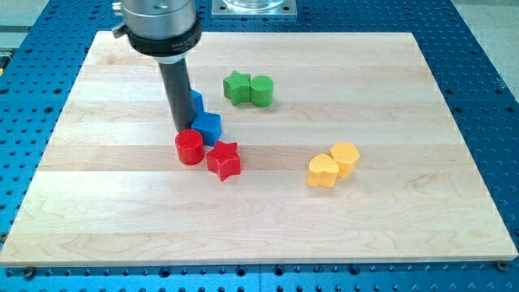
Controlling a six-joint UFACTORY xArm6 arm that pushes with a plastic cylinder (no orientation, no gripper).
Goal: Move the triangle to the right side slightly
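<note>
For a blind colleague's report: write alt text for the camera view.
My tip rests at the view's left of two blue blocks, just above a red cylinder that sits beside a red star on a wooden board. A green star and green cylinder touch near the top; two yellow blocks sit together at the right.

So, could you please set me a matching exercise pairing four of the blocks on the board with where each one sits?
Column one:
1. green star
2. red cylinder
3. yellow heart
4. blue cube

Column two:
A. toward the view's right, touching another yellow block
B. just below my tip, beside the red star
C. toward the view's top, touching the green cylinder
D. immediately to the view's right of my tip

Pairs: 1-C, 2-B, 3-A, 4-D
</note>
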